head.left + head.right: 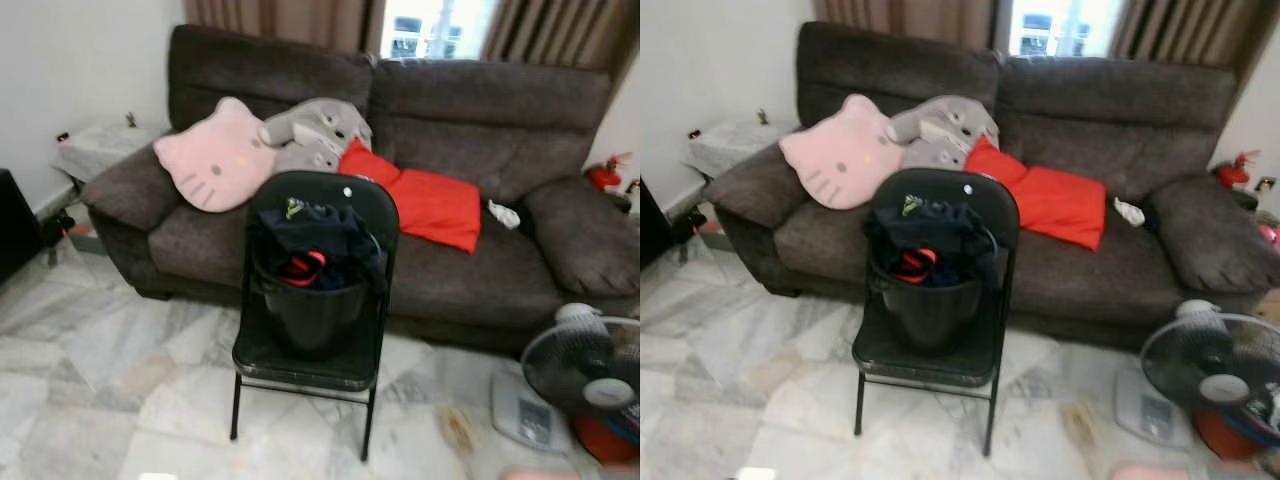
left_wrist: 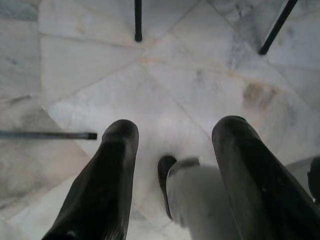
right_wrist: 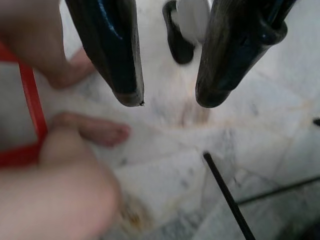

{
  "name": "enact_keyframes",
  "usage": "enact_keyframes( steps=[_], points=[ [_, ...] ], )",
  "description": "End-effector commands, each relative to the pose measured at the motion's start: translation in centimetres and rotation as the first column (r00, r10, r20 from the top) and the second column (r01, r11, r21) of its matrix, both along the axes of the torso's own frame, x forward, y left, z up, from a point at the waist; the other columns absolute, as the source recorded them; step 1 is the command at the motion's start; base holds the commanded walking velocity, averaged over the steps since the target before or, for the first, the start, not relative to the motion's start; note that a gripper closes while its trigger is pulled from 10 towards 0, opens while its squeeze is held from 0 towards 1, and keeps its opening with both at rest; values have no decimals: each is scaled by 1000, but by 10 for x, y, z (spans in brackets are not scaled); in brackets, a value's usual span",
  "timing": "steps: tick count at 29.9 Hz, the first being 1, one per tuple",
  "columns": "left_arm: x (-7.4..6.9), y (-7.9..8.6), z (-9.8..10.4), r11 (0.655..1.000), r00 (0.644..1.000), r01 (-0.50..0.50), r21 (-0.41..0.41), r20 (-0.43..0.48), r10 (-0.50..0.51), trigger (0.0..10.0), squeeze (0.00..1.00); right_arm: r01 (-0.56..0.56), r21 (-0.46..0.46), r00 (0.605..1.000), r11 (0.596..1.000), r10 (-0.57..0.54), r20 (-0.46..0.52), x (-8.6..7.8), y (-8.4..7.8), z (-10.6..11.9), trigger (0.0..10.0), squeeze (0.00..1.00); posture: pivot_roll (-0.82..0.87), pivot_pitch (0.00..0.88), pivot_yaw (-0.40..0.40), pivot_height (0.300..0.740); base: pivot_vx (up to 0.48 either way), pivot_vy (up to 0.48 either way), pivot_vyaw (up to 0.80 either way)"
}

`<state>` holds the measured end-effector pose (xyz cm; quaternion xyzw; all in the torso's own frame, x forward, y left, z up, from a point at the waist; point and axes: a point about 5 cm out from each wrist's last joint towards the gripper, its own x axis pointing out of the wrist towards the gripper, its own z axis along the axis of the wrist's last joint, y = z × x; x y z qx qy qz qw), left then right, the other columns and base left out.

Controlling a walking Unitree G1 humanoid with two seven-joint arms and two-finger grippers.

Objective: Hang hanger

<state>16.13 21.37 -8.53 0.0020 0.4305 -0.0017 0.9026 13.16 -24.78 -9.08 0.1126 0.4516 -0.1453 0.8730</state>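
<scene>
Black pincers empty, hanger not yet picked up

Black fingers of the left pincer (image 2: 172,150) stand parted over the marble floor (image 2: 90,65), with nothing between them. The right pincer (image 3: 167,97) is likewise spread and empty, pointing down at the floor beside a person's bare foot (image 3: 92,130) and a red frame (image 3: 30,100) whose nature I cannot tell. Both arms are moving. Ahead stands a black folding chair (image 1: 315,365) carrying a black bucket (image 1: 312,315) stuffed with dark clothes (image 1: 320,235) and something red (image 1: 303,268), possibly the hanger, though it is too unclear to tell. Behind it is a brown sofa (image 1: 480,270) with a pink cat cushion (image 1: 215,155), a grey plush (image 1: 315,135) and a red cloth (image 1: 430,205); a fan (image 1: 585,370) stands at the right. By my judgement the task has barely begun: nothing is grasped, and reaching, picking and hanging all remain.
</scene>
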Motion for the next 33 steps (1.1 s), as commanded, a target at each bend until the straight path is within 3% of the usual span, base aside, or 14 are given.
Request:
enact_keyframes(
  steps=[1, 18, 28, 33],
  points=[
    [-7, 12, -1, 999, 1000, -14, 33, -23, 15, 10000, 0, -12, 17, 1000, 1000, 11, 22, 9, 8, 1, 10000, 0, -3, 0, -45, 740, 262, 0, 0],
    [-11, 20, -1, 999, 999, -21, 33, -44, 22, 10000, 0, -14, 16, 1000, 1000, 14, 20, 7, 10, 0, 10000, 0, -5, 0, -38, 740, 31, 0, 0],
    [-16, 25, -1, 999, 998, -23, 38, -56, 25, 10000, 0, -14, 16, 1000, 1000, 14, 17, 5, 10, -1, 10000, 0, -4, 0, -36, 740, 0, 474, 0],
    [-18, 20, -3, 999, 998, -13, 40, -67, 15, 10000, 0, -17, 16, 1000, 1000, 17, 15, 5, 10, -1, 10000, 0, -1, 0, -37, 740, 0, 67, 0]
  ],
)
